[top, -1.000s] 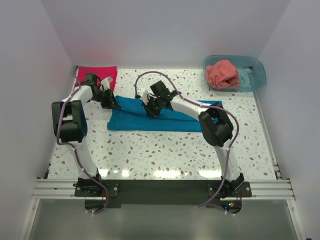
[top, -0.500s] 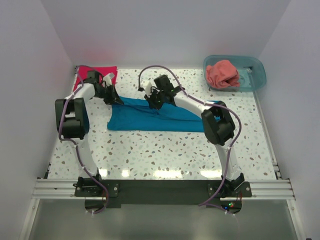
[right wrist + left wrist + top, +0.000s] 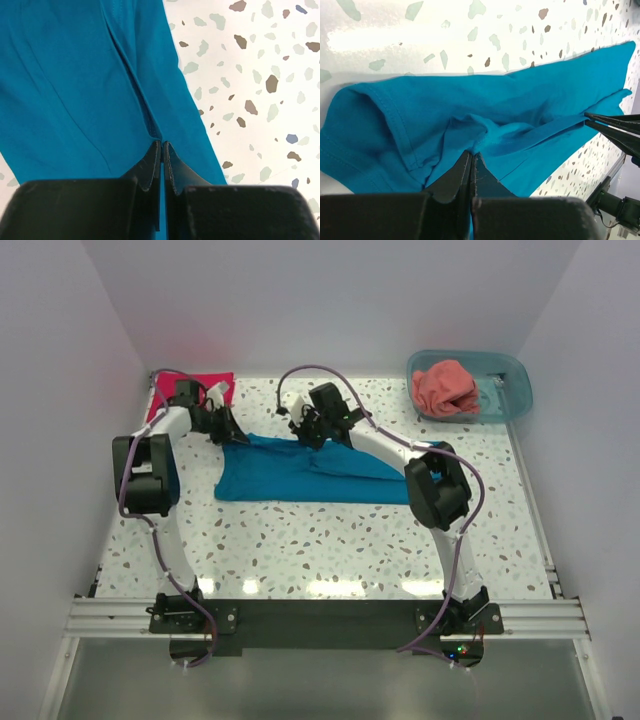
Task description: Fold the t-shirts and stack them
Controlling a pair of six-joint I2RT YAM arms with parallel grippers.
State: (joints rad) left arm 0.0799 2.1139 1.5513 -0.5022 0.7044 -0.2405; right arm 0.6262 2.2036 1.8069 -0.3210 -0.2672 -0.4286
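Teal-blue cloth t-shirt lying mid speckled table, its far edge pinched by left jaws and right jaws, crimson-magenta cloth t-shirt at far left corner, salmon-coral cloth t-shirt in translucent teal plastic tub, far right corner

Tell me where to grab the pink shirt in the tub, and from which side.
Pinch the highest bunched fold of the pink shirt, coming straight down from above. It lies crumpled in a heap inside the tub, whose walls would likely block a sideways approach, and no flat edge shows.
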